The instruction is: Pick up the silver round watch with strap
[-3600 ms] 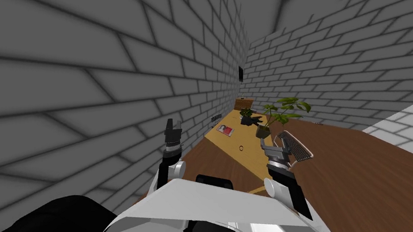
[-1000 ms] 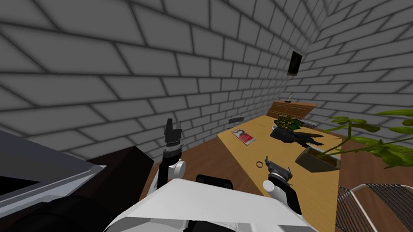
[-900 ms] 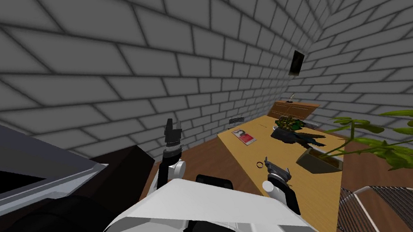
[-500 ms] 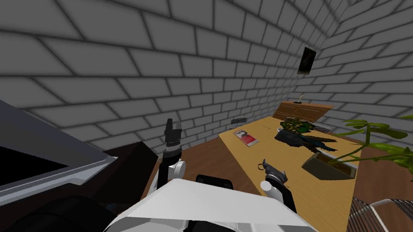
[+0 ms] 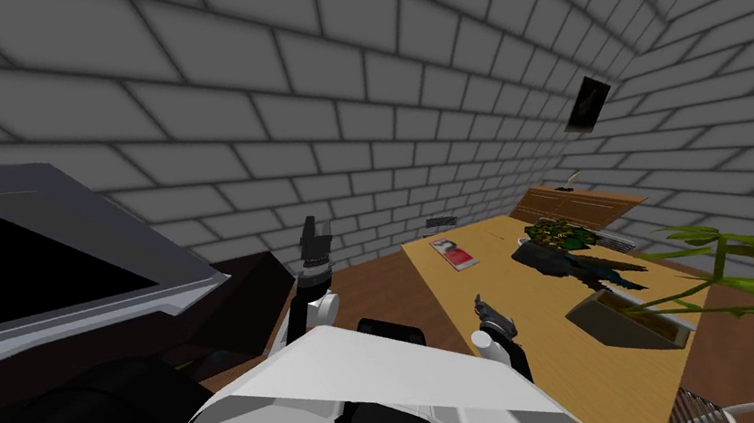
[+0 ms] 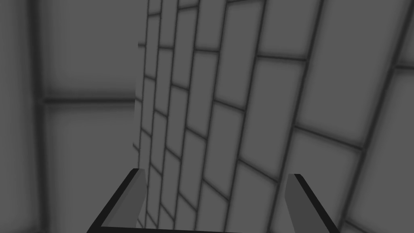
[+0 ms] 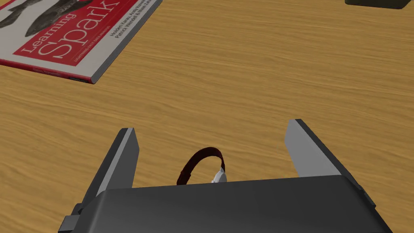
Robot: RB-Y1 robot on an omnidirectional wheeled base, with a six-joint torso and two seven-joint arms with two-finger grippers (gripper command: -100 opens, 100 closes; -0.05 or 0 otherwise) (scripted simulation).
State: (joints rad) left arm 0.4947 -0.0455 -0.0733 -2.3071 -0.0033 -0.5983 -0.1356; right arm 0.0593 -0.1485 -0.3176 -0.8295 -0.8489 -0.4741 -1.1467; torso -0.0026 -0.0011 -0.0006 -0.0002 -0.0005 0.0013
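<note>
Dark-red strap with a sliver of silver case at its foot: the watch [image 7: 201,164], lying on the light wood table [image 7: 242,73], midway between the fingers [image 7: 127,155] of the right gripper [image 7: 212,127] and close against its dark body, partly hidden by that body. Touched by neither blade. Right gripper spread wide, one blade well off to each side of the strap.

Seen from the head: right gripper [image 5: 481,307] low over the near end of the table [image 5: 558,353]. Red and white book [image 5: 452,252] flat on the table at eleven o'clock from that gripper, well apart from the watch; title "Learning Spark" legible on the book [image 7: 68,36] from the right wrist. Dark heap [image 5: 573,262] topped with green at two o'clock from the gripper. Long grey planter [image 5: 627,323] at four o'clock, green leaves [image 5: 739,270] trailing off beyond it.

Left gripper [image 5: 314,231] at ten o'clock from the right one, raised toward the brick wall [image 5: 350,89], off the table. Left gripper [image 6: 216,173] likewise wide open, nothing between its blades.
</note>
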